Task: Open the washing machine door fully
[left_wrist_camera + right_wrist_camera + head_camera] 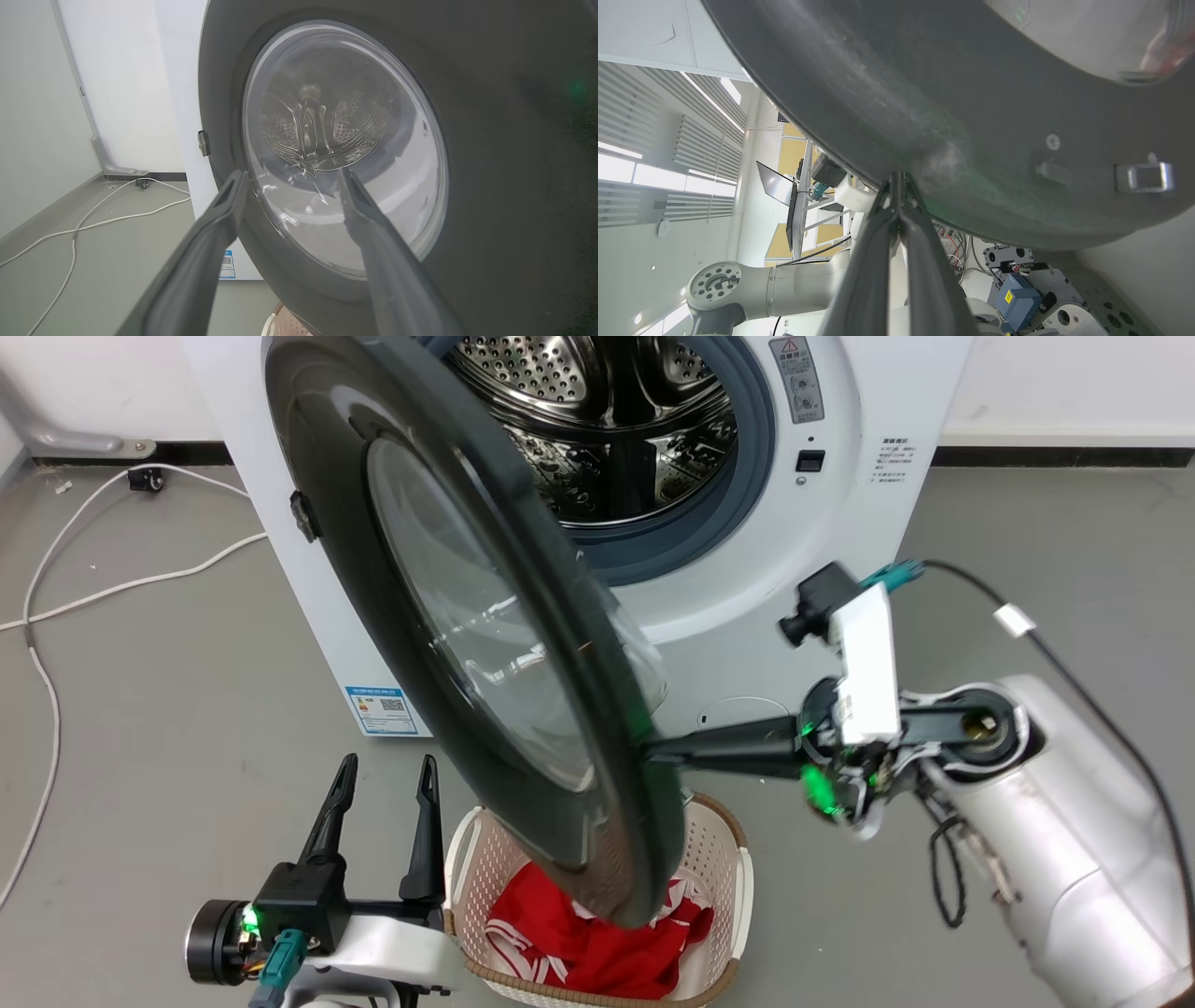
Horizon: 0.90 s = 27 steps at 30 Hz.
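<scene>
Washing machine door (485,644): I judge it half open, swing remaining. Right gripper (658,752): closed, tip seemingly pressing its inner face. Left gripper (387,763): spread

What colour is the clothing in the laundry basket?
The clothing is red with white stripes, best seen in the head view.

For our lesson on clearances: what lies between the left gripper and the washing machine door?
The laundry basket stands there. In the head view, the gap between the open left gripper and the washing machine door shows part of the basket, with grey floor above it.
</scene>
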Available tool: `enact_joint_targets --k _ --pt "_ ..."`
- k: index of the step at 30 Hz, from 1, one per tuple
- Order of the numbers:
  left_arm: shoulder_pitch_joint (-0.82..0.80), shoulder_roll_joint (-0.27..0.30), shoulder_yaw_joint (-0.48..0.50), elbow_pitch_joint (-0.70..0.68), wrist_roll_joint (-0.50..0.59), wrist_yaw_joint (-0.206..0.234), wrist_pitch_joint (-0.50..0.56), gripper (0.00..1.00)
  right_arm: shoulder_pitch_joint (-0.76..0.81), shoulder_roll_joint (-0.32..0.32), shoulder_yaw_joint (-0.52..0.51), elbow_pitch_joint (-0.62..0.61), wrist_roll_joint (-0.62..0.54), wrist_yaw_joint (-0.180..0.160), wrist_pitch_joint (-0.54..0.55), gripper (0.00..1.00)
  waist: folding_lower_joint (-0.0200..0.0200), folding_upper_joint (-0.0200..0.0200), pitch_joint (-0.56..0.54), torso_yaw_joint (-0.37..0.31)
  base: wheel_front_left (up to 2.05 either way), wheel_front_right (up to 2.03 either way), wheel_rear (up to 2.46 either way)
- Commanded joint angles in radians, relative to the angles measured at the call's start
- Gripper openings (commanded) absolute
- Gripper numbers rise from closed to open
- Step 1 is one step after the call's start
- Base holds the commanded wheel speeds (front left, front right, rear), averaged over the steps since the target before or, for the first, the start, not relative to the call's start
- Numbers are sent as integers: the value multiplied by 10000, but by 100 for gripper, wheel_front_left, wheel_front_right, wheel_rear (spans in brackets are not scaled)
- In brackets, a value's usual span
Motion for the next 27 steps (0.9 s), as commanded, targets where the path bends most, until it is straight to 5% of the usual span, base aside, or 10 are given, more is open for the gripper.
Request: enact_joint_targets --k 1,13,26,27 --pt "43 -4 2 21 -25 -19 -27 100 195 131 89 -123 92 0 -31 0 1 0 -1 7 0 0 0" --pt "-39 -4 -169 46 -88 97 -27 100 881 120 1165 -1483 746 0 -2238 0 1 0 51 35 0 0 0" --pt "98 -4 -32 123 -37 53 -27 100 3359 -623 -978 -2923 570 0 -7810 0 1 0 -38 -227 0 0 0" --pt "112 -3 -9 128 -38 43 -27 100 3619 -737 -1153 -3044 476 0 -8186 10 1 0 -63 -234 0 0 0"
